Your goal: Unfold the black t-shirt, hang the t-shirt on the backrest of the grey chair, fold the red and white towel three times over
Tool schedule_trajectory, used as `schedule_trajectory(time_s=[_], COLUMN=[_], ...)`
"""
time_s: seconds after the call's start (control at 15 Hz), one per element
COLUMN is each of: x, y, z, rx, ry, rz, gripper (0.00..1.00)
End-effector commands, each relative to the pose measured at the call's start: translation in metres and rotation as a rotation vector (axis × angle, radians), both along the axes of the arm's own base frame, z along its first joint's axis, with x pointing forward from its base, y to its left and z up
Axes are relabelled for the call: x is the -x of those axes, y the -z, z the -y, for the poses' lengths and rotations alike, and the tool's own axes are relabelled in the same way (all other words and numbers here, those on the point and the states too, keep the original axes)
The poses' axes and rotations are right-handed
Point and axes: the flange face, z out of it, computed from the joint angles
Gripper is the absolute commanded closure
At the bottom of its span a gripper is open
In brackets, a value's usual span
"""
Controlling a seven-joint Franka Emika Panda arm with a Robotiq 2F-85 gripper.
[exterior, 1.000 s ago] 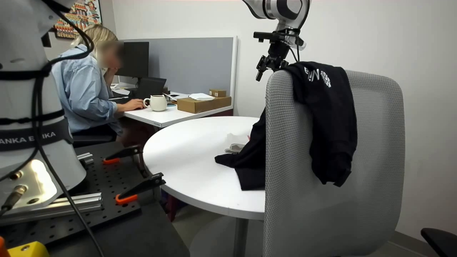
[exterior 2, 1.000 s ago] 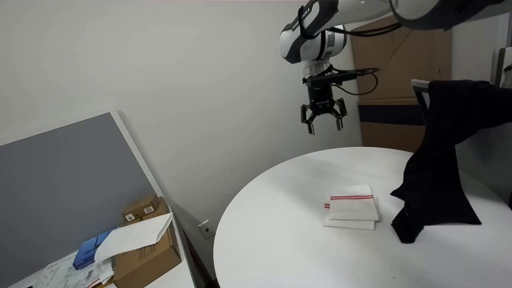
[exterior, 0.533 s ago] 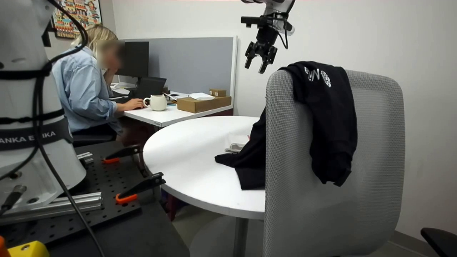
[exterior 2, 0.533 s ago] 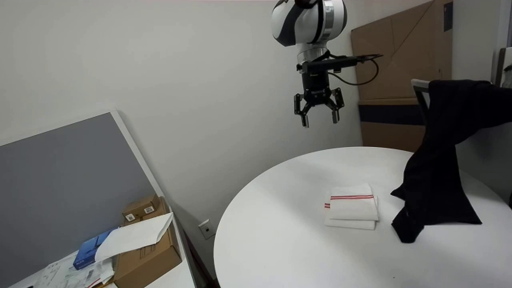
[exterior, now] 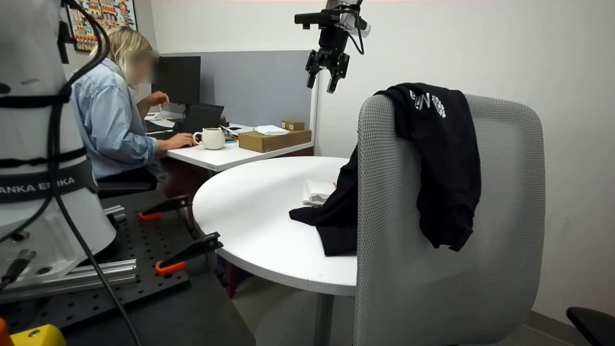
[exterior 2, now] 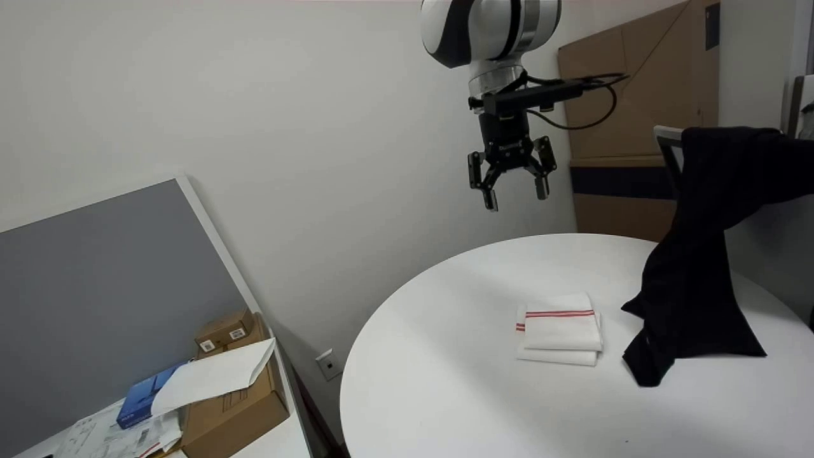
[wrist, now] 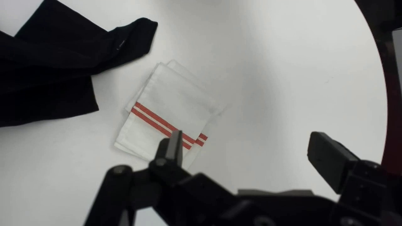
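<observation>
On the round white table [exterior 2: 413, 394] lies the folded white cloth towel with red stripes [exterior 2: 563, 334], its layers slightly out of line; 2 stripes cross the top layer. Beside the table stands the grey office chair with a rounded mesh backrest [exterior: 509, 202]. Over its top edge hangs the soft black t-shirt with a white print [exterior: 447, 158]: 1 part drops down the side away from the table, while another reaches the tabletop, near the towel but apart from it. High above the table hangs the black 2-finger gripper [exterior 2: 516, 196], its fingers [wrist: 329, 160] spread wide, well apart from both cloths. Beyond the table, in an exterior view, a person in a light blue shirt [exterior: 113, 115] sits at a white desk [exterior: 206, 157].
</observation>
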Motion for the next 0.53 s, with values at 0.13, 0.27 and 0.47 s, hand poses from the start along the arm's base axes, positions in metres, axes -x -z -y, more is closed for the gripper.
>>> schedule_trajectory(time_s=[0.13, 0.27, 0.47], x=[0.029, 0.049, 0.059], y=[-0.008, -0.012, -0.014], z=[0.000, 0.001, 0.002], rx=[0.030, 0.039, 0.042], ry=[-0.011, -0.013, -0.013], rz=[0.063, 0.079, 0.086], gripper=[0.00, 0.00, 0.00])
